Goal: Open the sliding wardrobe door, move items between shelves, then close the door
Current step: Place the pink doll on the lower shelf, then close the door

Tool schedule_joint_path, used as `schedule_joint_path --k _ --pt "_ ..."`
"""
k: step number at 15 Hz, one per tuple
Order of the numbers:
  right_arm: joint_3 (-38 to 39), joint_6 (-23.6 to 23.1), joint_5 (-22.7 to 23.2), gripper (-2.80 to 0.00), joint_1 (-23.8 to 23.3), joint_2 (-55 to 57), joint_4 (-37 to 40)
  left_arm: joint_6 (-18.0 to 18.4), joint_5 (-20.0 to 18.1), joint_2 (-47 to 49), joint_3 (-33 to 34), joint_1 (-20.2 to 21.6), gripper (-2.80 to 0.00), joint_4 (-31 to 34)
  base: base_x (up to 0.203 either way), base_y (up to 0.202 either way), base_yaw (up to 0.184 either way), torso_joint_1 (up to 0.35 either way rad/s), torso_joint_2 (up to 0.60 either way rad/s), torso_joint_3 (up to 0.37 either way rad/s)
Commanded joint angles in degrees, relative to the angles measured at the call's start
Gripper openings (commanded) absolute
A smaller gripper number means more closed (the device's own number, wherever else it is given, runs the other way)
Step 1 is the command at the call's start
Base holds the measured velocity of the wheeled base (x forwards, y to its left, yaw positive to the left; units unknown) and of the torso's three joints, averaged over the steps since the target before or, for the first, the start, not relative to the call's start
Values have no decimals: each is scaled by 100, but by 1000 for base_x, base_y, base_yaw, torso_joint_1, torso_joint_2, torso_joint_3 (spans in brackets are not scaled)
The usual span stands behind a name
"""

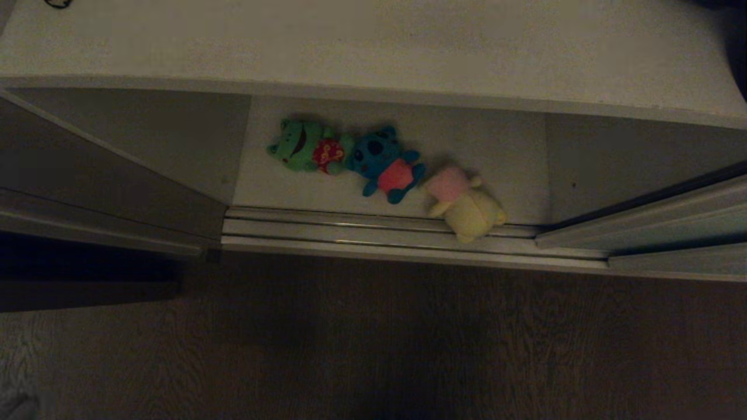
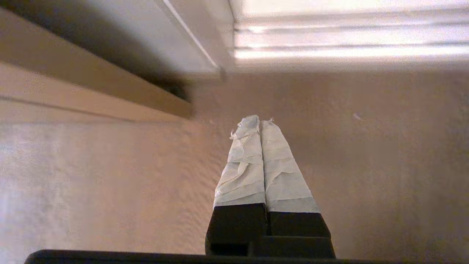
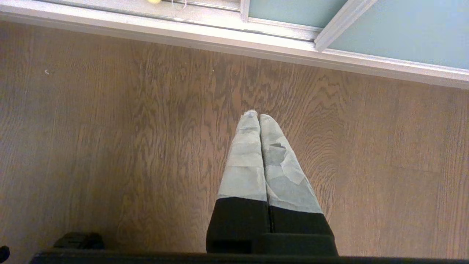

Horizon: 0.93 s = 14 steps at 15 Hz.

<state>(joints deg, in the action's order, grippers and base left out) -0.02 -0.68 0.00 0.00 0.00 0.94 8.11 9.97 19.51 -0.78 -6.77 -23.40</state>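
The wardrobe stands open in the head view. Three plush items lie in a row on the lower shelf (image 1: 496,146): a green one with red (image 1: 303,149), a blue one with a pink belly (image 1: 385,163), and a cream-yellow one with pink (image 1: 467,207) whose lower end rests over the floor track (image 1: 350,233). An upper shelf (image 1: 373,46) spans the top. The grey-green sliding wardrobe door (image 1: 677,227) sits at the right and also appears in the right wrist view (image 3: 403,33). Neither arm shows in the head view. My left gripper (image 2: 260,121) is shut and empty above the floor. My right gripper (image 3: 258,115) is also shut and empty.
Brown wood-grain floor (image 1: 373,338) runs in front of the wardrobe. A grey panel (image 1: 87,169) slants along the left side of the opening. The ribbed track (image 2: 348,40) lies just beyond the left gripper, and a tan wooden trim (image 2: 91,84) runs beside it.
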Motion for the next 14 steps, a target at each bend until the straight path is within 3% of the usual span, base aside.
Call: schedule_joint_path --k 1,3,7,9,14 --pt "2 -2 0 -280 0 0 3 -57 -337 -435 75 401 -280 288 0 0 0 0 0 0" --pt "-5 -8 0 -280 0 -9 3 -92 -1229 -631 74 846 -280 664 0 0 0 0 0 0" --pt "2 -2 0 -280 0 0 3 -122 -1412 -1957 -70 745 -280 2059 0 0 0 0 0 0" --pt "2 -9 0 -280 0 0 3 -473 -1367 -1953 -194 709 -280 2681 0 0 0 0 0 0" --pt "-6 -5 0 -280 0 0 3 -521 -1235 -1942 -107 694 -280 2771 0 0 0 0 0 0"
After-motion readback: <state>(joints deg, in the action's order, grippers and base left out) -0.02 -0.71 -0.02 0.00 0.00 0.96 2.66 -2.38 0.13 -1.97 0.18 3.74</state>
